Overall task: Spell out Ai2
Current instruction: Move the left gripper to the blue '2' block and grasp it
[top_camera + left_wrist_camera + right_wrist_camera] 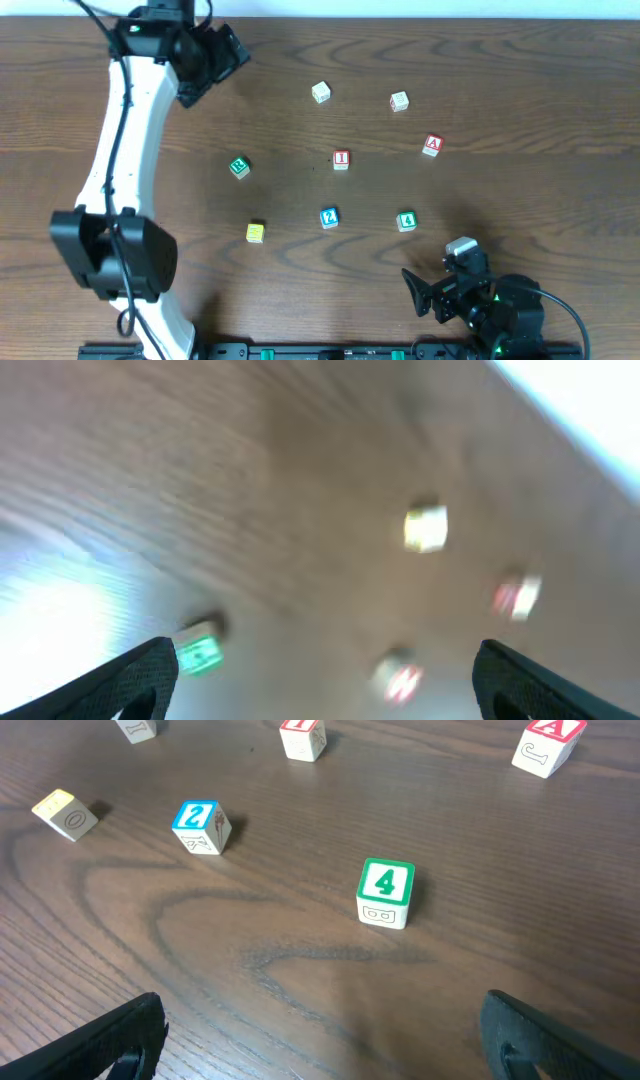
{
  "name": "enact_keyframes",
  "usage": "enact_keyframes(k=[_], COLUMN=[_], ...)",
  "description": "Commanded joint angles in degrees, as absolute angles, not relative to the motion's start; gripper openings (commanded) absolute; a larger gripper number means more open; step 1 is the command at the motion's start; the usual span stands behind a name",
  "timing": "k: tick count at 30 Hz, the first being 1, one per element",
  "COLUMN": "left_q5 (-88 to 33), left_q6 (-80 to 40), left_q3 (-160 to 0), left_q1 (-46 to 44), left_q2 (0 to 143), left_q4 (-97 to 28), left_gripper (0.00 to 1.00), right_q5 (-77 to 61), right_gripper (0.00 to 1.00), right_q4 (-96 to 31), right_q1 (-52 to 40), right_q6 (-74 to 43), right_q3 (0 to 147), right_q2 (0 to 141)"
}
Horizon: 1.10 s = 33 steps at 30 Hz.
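The left arm is moving; the right arm is idle. The left end effector point(214, 62) is at the upper left of the overhead frame, fingers apart with nothing between them. The right end effector point(320, 1030) is at the lower right, also spread and empty.

Your blocks:
- The red A block point(432, 145) is right of centre.
- The red 1 block point(341, 159) is dead centre (probably your stand-in for the i; I see no i face).
- The blue 2 block point(329, 217) is just below it.

All three are well apart on the worktop point(520, 80), and nothing is spelled yet. The green 4 block point(406, 221) sits near the 2, to its right, so mind it on approach.

The blocks look small, light and rigid with smooth faces, so they'll likely skid if nudged. Come straight down and pinch two opposite side faces, square to the block.
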<state>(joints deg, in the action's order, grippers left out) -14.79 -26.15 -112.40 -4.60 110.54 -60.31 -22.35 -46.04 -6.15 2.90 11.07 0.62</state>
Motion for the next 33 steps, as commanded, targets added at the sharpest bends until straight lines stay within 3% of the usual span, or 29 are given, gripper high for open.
enact_keyframes(k=[1, 9, 24, 28, 33], left_q5=[-18.44, -18.46, -13.50, -14.92, -18.04], left_q6=[0.97, 16.53, 13.58, 10.98, 6.13], left_q3=[-113.19, -112.18, -101.21, -96.51, -92.33], left_q1=[-4.91, -5.17, -13.56, -16.45, -21.12], left_q2=[108.92, 109.25, 109.40, 109.40, 109.40], left_q4=[-63.94, -68.77, -64.42, -63.44, -62.81], left_gripper=[0.95, 0.96, 0.96, 0.96, 0.95], right_q5=[-22.94, -22.94, -20.03, -18.87, -17.32], right_gripper=[0.99, 0.99, 0.99, 0.99, 0.99], right_q4=[-46.13, -46.13, -45.71, -35.99, -14.46], right_q1=[-5.65, -5.65, -5.65, -5.65, -5.63], right_q6=[2.17, 2.17, 3.75, 4.29, -3.20], right_q3=[10.81, 10.81, 10.81, 10.81, 10.81], right_q2=[0.32, 0.32, 0.32, 0.32, 0.32])
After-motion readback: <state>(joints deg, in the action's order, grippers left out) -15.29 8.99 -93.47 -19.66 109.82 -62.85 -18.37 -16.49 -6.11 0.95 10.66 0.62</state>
